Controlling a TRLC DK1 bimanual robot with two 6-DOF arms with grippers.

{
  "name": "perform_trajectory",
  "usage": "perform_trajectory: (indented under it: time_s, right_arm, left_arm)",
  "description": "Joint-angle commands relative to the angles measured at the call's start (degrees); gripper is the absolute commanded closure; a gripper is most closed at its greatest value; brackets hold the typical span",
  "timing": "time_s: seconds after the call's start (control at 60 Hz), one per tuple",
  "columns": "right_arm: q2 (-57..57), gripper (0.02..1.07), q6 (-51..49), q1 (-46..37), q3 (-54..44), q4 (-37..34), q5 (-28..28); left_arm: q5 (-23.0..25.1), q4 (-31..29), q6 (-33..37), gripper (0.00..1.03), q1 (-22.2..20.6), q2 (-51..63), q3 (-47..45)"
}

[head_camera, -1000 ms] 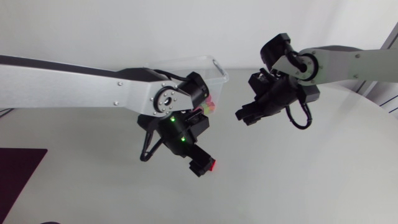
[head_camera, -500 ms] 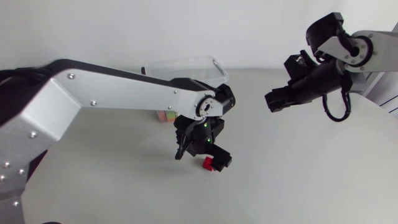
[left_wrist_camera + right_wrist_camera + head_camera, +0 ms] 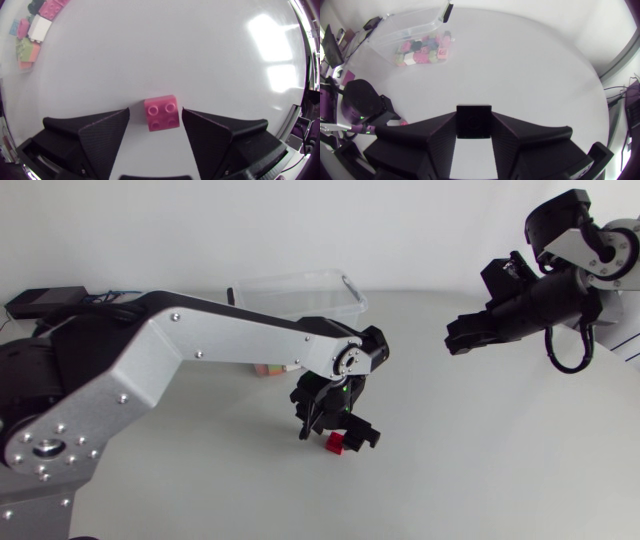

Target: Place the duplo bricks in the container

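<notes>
A red-pink duplo brick (image 3: 336,442) lies on the white table, studs up in the left wrist view (image 3: 161,113). My left gripper (image 3: 341,434) stands low over it, open, one finger on each side. One finger (image 3: 220,132) is almost against the brick and the other (image 3: 95,135) is a small gap away. The clear plastic container (image 3: 300,290) stands at the back with several coloured bricks (image 3: 422,50) inside. My right gripper (image 3: 462,337) hangs above the table at the right, well away from the container, with a black block held in it.
The container's coloured bricks (image 3: 30,27) show far ahead of the left gripper. My long left arm (image 3: 220,340) passes in front of the container. The table's rounded edge (image 3: 600,95) curves past on the right.
My left arm swung right and came down over the red brick, and its fingers have narrowed around it. My right arm drew back to the right, away from the container, still holding a black block.
</notes>
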Motion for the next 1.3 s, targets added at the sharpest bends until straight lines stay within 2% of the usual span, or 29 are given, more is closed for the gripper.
perform_trajectory:
  time_s: [0.0, 0.017, 0.15, 0.317, 0.6, 0.833, 1.083, 1.283]
  right_arm:
    - [-0.8, 0.78, -0.9, -0.7, 0.4, -0.5, -0.4]
    - [-0.8, 0.78, -0.9, -0.7, 0.4, -0.5, -0.4]
    - [-0.6, 0.78, -0.8, -0.7, 1.9, -0.9, -0.6]
    - [1.0, 0.78, 0.0, 1.0, 4.7, -0.7, -1.0]
    - [6.1, 0.78, 3.5, 7.2, 10.5, 2.2, -0.8]
    - [12.1, 0.78, 5.5, 13.4, 17.5, 4.0, 0.6]
    - [18.9, 0.78, 7.3, 18.9, 23.3, 8.2, 3.3]
    - [24.2, 0.78, 7.6, 21.2, 28.5, 12.2, 4.4]
  left_arm:
    - [-0.6, -1.0, -2.3, 0.53, -0.2, 2.6, 1.6]
    - [-0.6, -1.1, -2.3, 0.54, -0.2, 2.7, 1.6]
    - [-0.6, -1.0, -2.5, 0.81, -0.2, 3.3, 1.5]
    - [-0.6, 1.4, -2.5, 0.88, 0.1, 0.5, -2.3]
    - [-0.6, 2.5, -0.3, 0.9, 3.2, -11.7, -10.0]
    - [-0.6, 2.5, 1.5, 0.9, 7.9, -21.4, -15.3]
    - [-0.6, 3.3, 3.0, 0.9, 13.2, -28.7, -17.2]
    - [-0.6, 6.9, 5.6, 0.9, 17.5, -33.3, -16.9]
